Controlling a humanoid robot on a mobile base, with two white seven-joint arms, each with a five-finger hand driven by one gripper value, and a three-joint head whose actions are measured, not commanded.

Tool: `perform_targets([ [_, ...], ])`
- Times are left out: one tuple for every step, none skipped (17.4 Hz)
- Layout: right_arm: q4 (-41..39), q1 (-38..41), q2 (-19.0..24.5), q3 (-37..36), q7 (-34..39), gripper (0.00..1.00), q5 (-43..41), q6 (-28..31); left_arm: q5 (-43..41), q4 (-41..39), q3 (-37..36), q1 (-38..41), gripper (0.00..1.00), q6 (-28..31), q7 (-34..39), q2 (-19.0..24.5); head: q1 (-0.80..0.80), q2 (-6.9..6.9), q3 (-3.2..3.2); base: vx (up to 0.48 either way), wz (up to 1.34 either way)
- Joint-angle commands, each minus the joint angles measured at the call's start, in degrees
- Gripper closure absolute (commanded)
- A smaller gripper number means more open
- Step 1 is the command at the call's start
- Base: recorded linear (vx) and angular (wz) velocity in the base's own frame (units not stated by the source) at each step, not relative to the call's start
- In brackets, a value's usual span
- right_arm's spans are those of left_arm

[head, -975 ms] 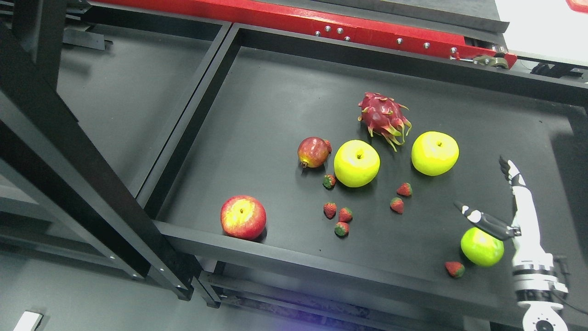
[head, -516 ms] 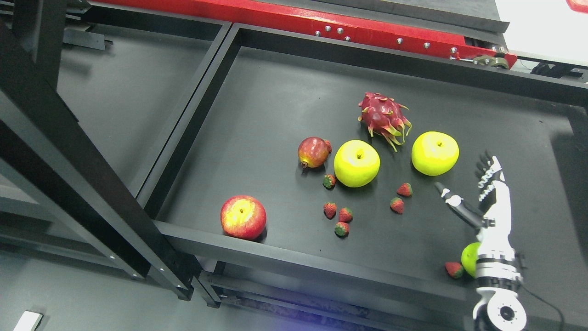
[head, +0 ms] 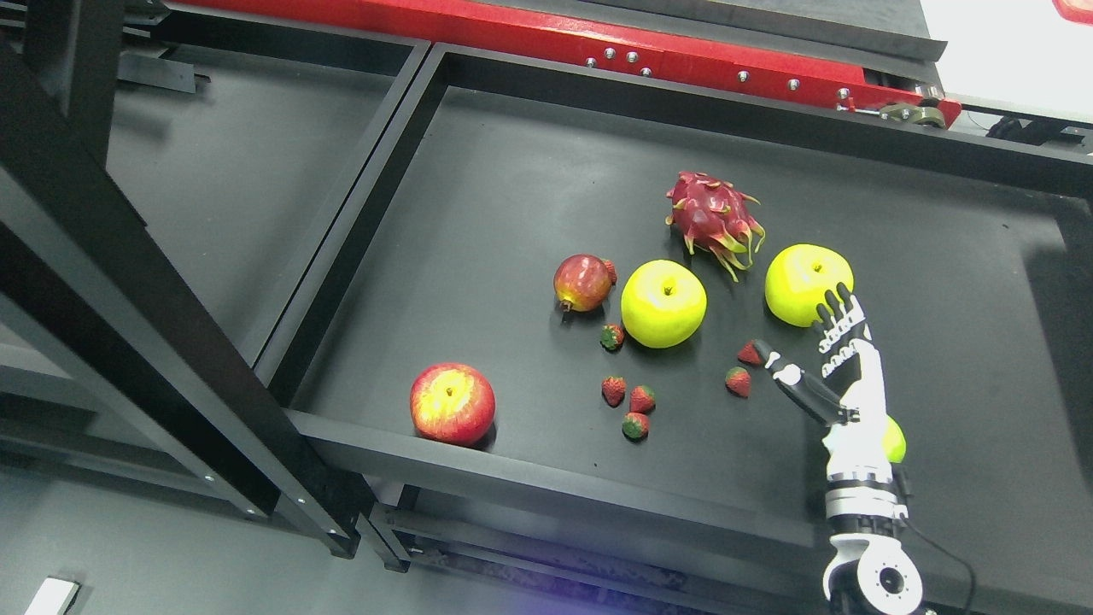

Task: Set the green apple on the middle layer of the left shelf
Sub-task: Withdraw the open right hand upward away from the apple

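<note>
The green apple (head: 895,441) lies near the front right of the black shelf tray (head: 512,188); only a sliver shows behind my right wrist. My right hand (head: 804,340) is open with fingers spread, above the tray. Its fingers (head: 838,318) overlap the lower right of a yellow apple (head: 798,278), and the thumb points at a strawberry (head: 751,353). It holds nothing. The left shelf compartment (head: 230,179) lies to the left, beyond a black divider. My left arm is out of view.
On the tray lie a second yellow apple (head: 663,303), a dragon fruit (head: 713,218), a pomegranate (head: 582,282), a red apple (head: 452,403) at the front left, and several strawberries (head: 636,400). A thick black frame post (head: 128,290) crosses the left side.
My right hand has moved left and forward, from beside the green apple to in front of the right yellow apple. Its wrist now covers most of the green apple. The green apple has shifted left; the other fruits in view have not moved.
</note>
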Motion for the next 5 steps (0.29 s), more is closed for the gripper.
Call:
perform_targets([
  [-0.25,0.1,-0.07,3.42,0.05,0.0,-1.12,-0.24,-0.03,0.0,0.0,-1.23,0.0,-0.02,-0.03,1.0,0.0,0.0,0.0,0.0,0.0],
  [-0.34,0.1,-0.07,3.42,0.05,0.0,-1.03,-0.33,-0.03,0.0,0.0,-1.23,0.0,-0.02,-0.03,1.0,0.0,0.0,0.0,0.0,0.0],
  [-0.34,0.1,-0.07,3.42,0.05,0.0,-1.12,-0.33,-0.03,0.0,0.0,-1.23,0.0,-0.02,-0.03,1.0,0.0,0.0,0.0,0.0,0.0],
  [-0.34,0.1,-0.07,3.33,0.05,0.0,-1.03,-0.33,-0.03,0.0,0.0,-1.23,0.0,-0.02,-0.03,1.0,0.0,0.0,0.0,0.0,0.0],
  [-0.34,0.1,-0.07,3.33,0.05,0.0,-1.03,-0.33,-0.03,0.0,0.0,-1.23,0.0,-0.02,-0.03,1.0,0.0,0.0,0.0,0.0,0.0],
])
